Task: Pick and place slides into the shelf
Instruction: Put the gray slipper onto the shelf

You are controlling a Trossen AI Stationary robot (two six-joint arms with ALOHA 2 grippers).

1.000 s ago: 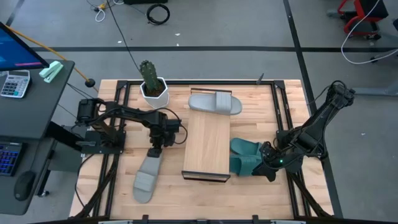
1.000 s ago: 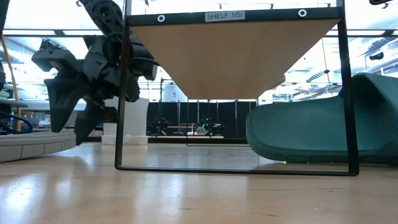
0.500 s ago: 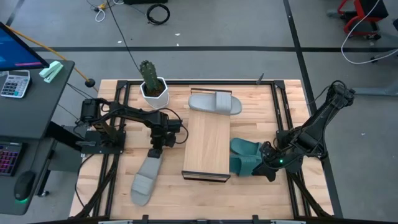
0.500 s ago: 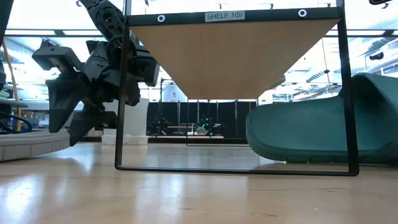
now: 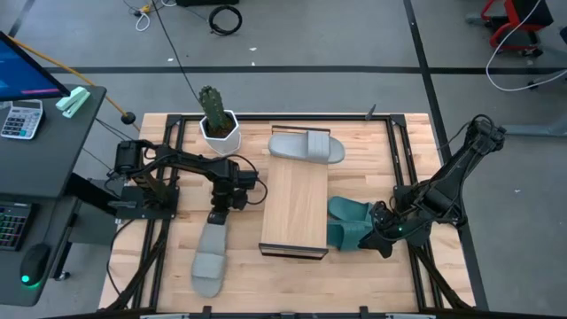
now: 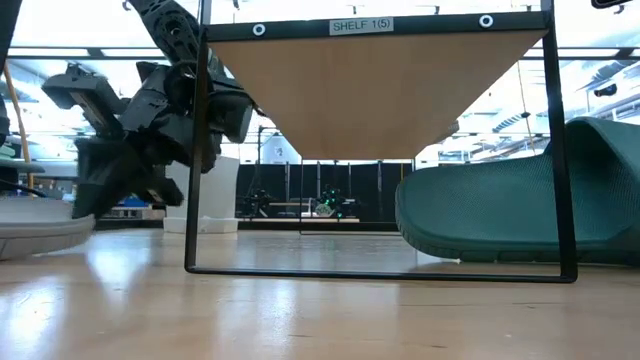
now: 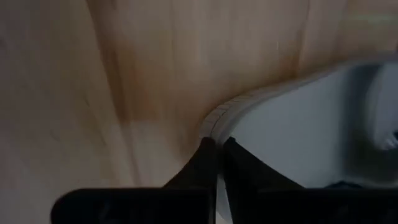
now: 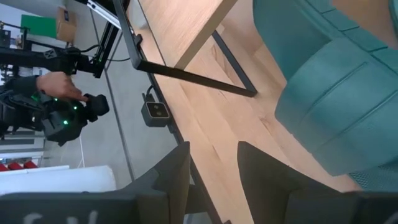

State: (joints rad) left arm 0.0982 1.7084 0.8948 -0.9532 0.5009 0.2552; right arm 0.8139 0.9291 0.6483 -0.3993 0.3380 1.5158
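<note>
The shelf (image 5: pixel 292 208) stands mid-table, and the low view looks up at its underside (image 6: pixel 380 90). One grey slide (image 5: pixel 306 146) lies at its far end. The other grey slide (image 5: pixel 210 257) lies left of the shelf, with my left gripper (image 5: pixel 217 218) shut on its far end. Two teal slides (image 5: pixel 350 223) lie close together against the shelf's right side; one also shows in the low view (image 6: pixel 520 200). My right gripper (image 5: pixel 383 239) is open just right of them, well above the table, touching nothing. Its wrist view shows a teal slide (image 8: pixel 323 93) ahead of it. My left gripper pinches the rim of the grey slide's heel end (image 7: pixel 214 124) between its two fingers (image 7: pixel 236 168). The fingers come from above, slanting down. The slide stretches from the gripper toward the table's near edge, strap end (image 5: pixel 209 264) farthest from the fingers and low at the table.
A potted cactus (image 5: pixel 215 120) stands at the far left of the table. Dark frame rails (image 5: pixel 164 221) run along the table's left and right sides. A person's hand (image 8: pixel 59 84) shows beyond the table in the right wrist view. A desk with a calculator (image 5: pixel 19 120) stands to the left.
My left gripper has tipped and shifted slightly, then shut on the grey slide. The slide's strap end has swung toward the table's left and then back right, so it now lies nearly parallel to the shelf. Its held end has stayed about where it was.
</note>
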